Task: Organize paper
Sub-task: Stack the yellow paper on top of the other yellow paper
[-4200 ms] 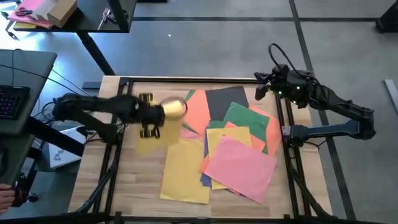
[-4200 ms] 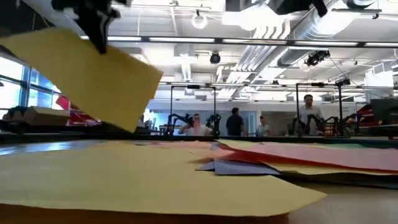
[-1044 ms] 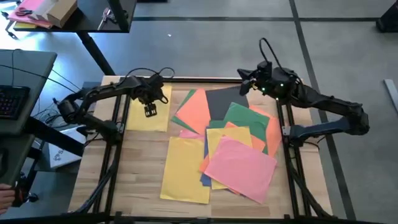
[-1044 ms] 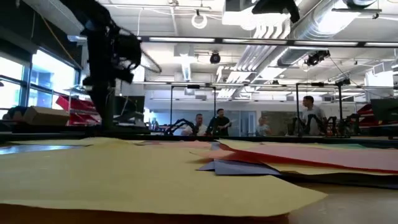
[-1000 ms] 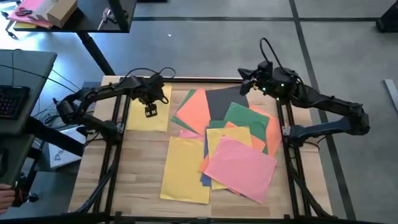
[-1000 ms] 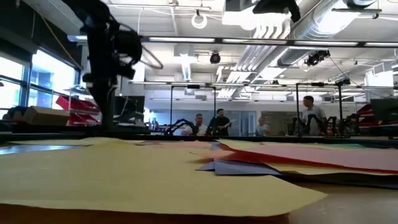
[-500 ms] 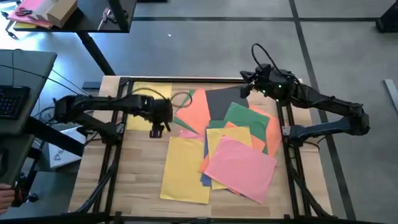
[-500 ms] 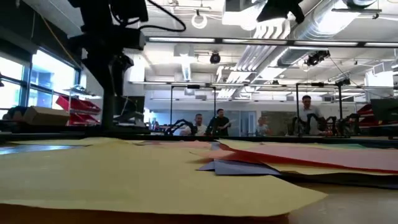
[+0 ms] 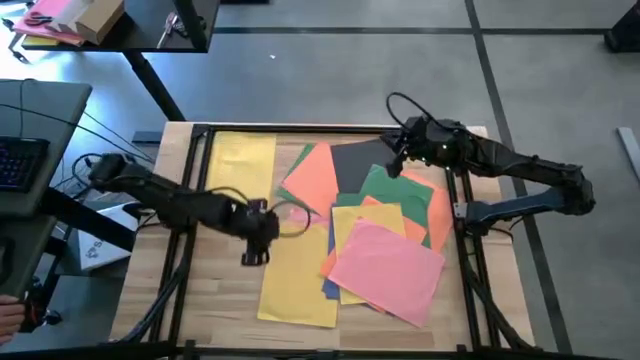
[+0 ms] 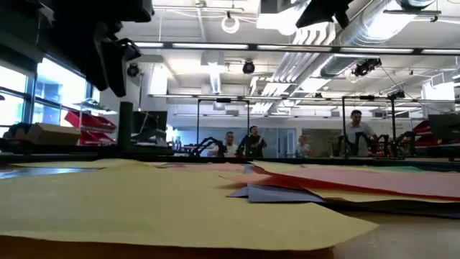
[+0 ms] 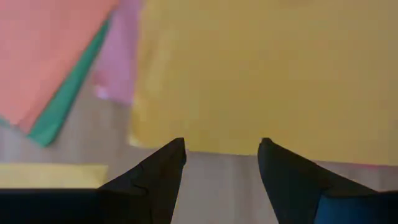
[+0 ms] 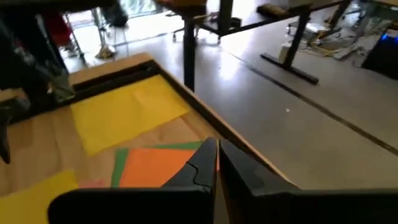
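Note:
The paper lies flat on the wooden table. One yellow sheet (image 9: 240,160) lies alone at the far left. A second yellow sheet (image 9: 300,275) lies near the front. A loose pile holds orange (image 9: 315,180), dark grey (image 9: 355,162), green (image 9: 395,190) and pink (image 9: 385,260) sheets. My left gripper (image 9: 250,255) is open and hovers at the second yellow sheet's edge (image 11: 186,146), touching nothing. My right gripper (image 9: 393,165) is shut and empty, above the dark grey and green sheets.
A black frame (image 9: 330,128) runs around the table's edges. Bare wood (image 9: 215,270) shows at the near left. A desk with a keyboard (image 9: 20,160) stands left of the table. People stand in the room beyond in the low view.
My left gripper has left the far-left yellow sheet, which stays flat on the table. It has gone toward the near edge and a little right, to the second yellow sheet. My right gripper has come toward the near edge, over the pile.

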